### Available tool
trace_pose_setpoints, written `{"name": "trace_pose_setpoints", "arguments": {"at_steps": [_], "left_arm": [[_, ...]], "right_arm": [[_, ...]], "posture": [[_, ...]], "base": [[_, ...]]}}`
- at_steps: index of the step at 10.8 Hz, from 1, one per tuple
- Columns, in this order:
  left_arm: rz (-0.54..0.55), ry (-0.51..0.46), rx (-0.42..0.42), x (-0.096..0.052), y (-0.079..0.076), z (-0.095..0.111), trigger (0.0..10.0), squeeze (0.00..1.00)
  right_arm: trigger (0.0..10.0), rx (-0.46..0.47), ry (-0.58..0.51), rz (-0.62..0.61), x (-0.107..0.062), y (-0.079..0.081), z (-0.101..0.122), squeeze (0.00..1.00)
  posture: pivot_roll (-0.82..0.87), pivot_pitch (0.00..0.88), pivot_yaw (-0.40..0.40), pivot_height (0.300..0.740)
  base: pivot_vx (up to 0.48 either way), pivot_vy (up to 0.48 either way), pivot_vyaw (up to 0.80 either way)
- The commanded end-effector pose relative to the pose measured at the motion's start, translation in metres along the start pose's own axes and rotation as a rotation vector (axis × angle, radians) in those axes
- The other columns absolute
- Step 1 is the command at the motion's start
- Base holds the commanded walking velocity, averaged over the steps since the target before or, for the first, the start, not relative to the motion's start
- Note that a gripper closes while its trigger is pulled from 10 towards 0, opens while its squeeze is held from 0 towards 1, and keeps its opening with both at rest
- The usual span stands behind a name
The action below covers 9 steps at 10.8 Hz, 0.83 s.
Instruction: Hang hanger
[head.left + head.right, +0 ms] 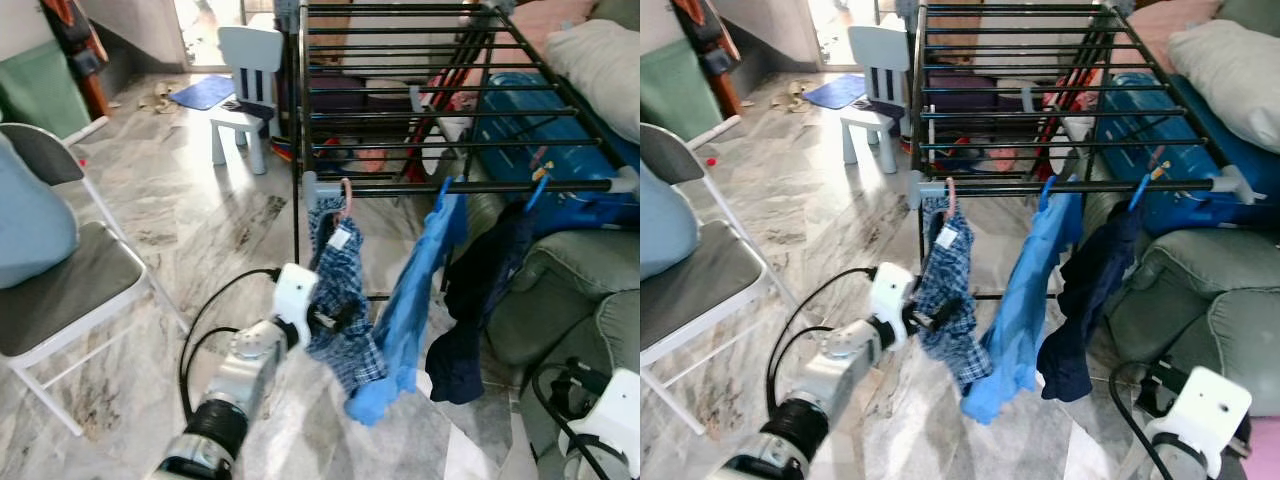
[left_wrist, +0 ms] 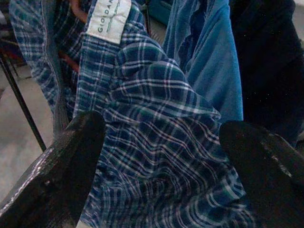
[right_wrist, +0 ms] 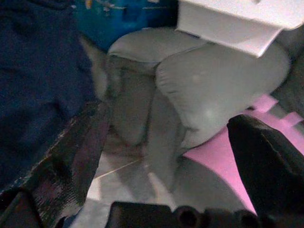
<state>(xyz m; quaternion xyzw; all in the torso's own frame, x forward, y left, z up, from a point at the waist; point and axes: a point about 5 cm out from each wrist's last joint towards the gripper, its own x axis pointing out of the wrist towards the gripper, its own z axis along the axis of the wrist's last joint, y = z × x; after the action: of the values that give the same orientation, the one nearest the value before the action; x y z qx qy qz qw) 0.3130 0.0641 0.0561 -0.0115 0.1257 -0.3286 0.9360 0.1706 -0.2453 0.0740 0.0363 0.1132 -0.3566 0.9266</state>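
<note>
Plaid shirt [image 1: 340, 300] on pink hanger [image 1: 346, 198], hooked on drying rack [image 1: 470, 186] front rail. Left gripper [image 2: 159, 156]: fingers wide, shirt between them, apparently releasing; next, withdraw clear. Right gripper [image 3: 166, 161]: moving, spread apart.

A black drying rack [image 1: 440, 100] stands on the marble floor [image 1: 190, 230]. From its front rail [image 1: 480, 186] hang a blue plaid shirt [image 1: 340, 300] on a pink hanger [image 1: 346, 197], beside it a light blue shirt [image 1: 415, 290], then a navy garment [image 1: 480, 290] nearest the grey sofa [image 1: 570, 290].
</note>
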Motion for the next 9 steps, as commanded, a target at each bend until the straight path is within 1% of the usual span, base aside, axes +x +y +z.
{"name": "trace_pose_setpoints", "arguments": {"at_steps": [1, 2, 3, 4, 5, 6, 7, 9], "left_arm": [[-0.017, -0.012, 0.028, 0.003, -0.001, 0.005, 10.0, 0.00], [0.005, -0.042, 0.059, 0.004, 0.002, 0.014, 10.0, 0.00], [0.042, -0.062, 0.074, 0.003, 0.006, 0.018, 10.0, 0.00], [0.082, -0.079, 0.072, 0.001, 0.011, 0.021, 10.0, 0.00], [0.079, -0.093, 0.074, -0.001, 0.011, 0.021, 10.0, 0.00], [0.074, -0.098, 0.049, -0.002, 0.010, 0.019, 10.0, 0.00], [0.066, -0.104, 0.039, -0.004, 0.008, 0.017, 10.0, 0.00], [0.022, -0.120, 0.018, -0.002, 0.004, 0.020, 10.0, 0.00]], "right_arm": [[10.0, 0.060, 0.033, 0.027, -0.006, 0.020, -0.004, 0.00], [10.0, 0.045, -0.005, 0.072, -0.005, 0.027, 0.003, 0.00], [10.0, 0.041, -0.031, 0.108, -0.004, 0.031, 0.008, 0.00], [10.0, 0.042, -0.045, 0.160, 0.001, 0.038, 0.013, 0.00], [10.0, 0.033, -0.061, 0.191, 0.002, 0.044, 0.017, 0.00], [10.0, 0.031, -0.070, 0.204, 0.002, 0.047, 0.019, 0.00], [10.0, 0.047, -0.056, 0.216, -0.001, 0.050, 0.015, 0.00], [10.0, 0.034, -0.033, 0.252, -0.006, 0.055, 0.009, 0.00]], "posture": [[-0.10, 0.000, -0.042, 0.740], [-0.10, 0.000, -0.025, 0.740], [-0.11, 0.000, -0.009, 0.740], [-0.11, 0.000, 0.001, 0.740], [-0.10, 0.000, 0.001, 0.740], [-0.10, 0.000, 0.001, 0.740], [-0.10, 0.000, -0.002, 0.740], [-0.10, 0.000, 0.003, 0.740]], "base": [[0.000, 0.000, 0.00], [0.000, 0.000, 0.00], [0.000, 0.000, 0.00], [0.000, 0.000, 0.00], [0.000, 0.000, 0.00], [0.000, 0.000, 0.00], [0.000, 0.000, 0.00], [0.000, 0.000, 0.00]]}}
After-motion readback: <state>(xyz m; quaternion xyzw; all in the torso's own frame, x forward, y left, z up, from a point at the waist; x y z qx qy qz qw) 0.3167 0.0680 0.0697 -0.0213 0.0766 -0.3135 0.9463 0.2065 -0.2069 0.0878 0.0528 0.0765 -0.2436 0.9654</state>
